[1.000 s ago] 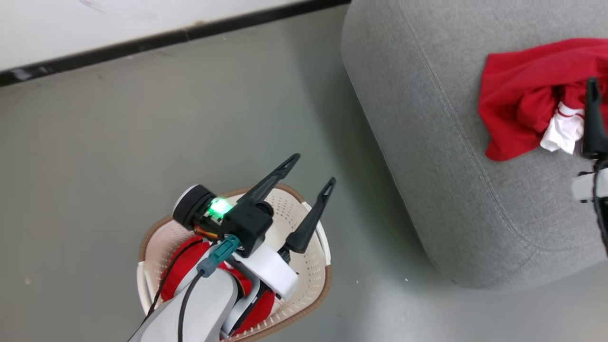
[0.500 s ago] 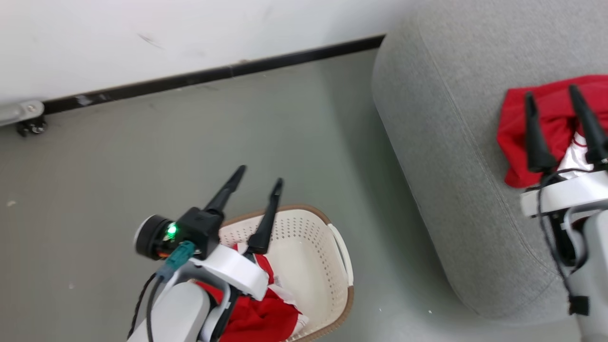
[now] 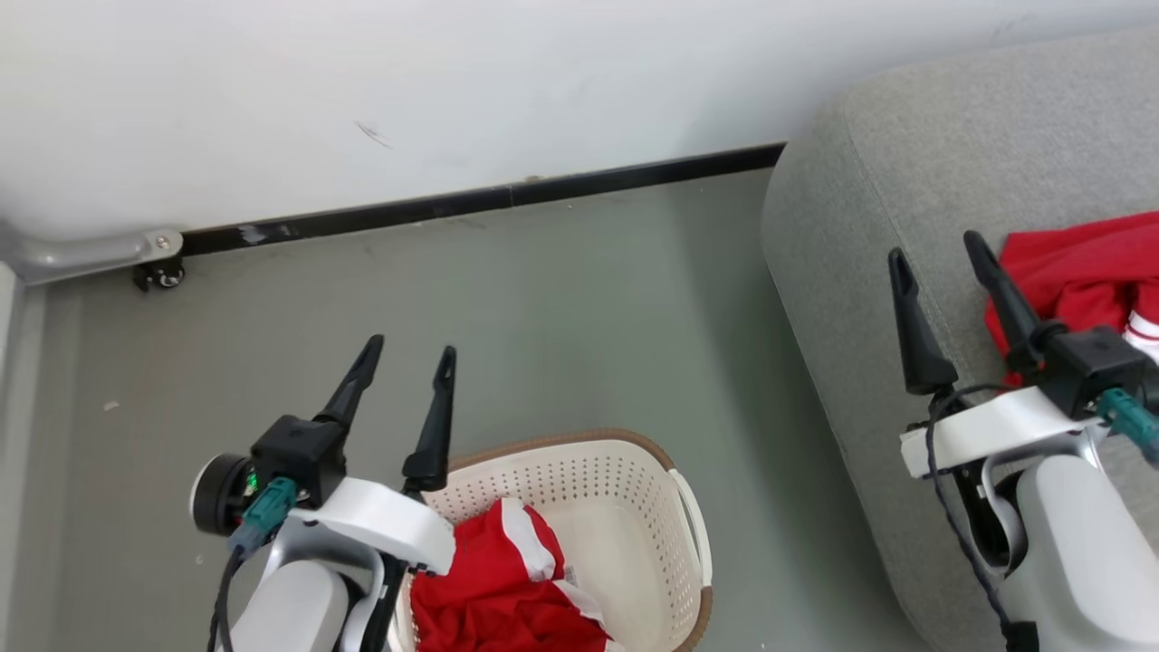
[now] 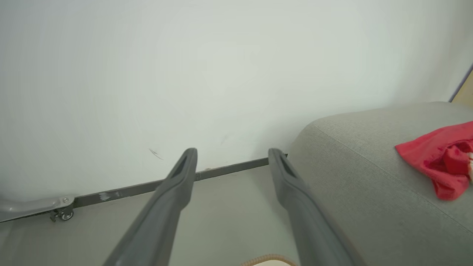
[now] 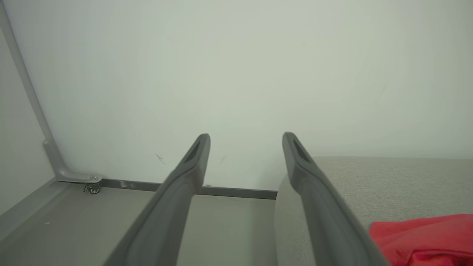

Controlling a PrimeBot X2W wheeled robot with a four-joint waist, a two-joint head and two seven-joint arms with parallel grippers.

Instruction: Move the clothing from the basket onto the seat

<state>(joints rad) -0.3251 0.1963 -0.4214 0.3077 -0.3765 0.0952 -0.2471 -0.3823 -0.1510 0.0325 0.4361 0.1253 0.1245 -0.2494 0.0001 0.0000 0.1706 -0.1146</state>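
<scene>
**Halfway: one down, one to go**

Seat (image 3: 860, 181) and basket (image 3: 589, 480) split the load. One garment (image 3: 1077, 272) lies on the seat (that's the remaining job), and the other garment (image 3: 480, 598) sits in the basket. Up front, left gripper (image 3: 410, 347) and right gripper (image 3: 935, 245) hang spread apart, empty.

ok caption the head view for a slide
Left tool and right tool open, empty; red garment on the grey sofa, second garment in the laundry basket.

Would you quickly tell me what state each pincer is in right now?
Left pincer: open, holding nothing.
Right pincer: open, holding nothing.
</scene>
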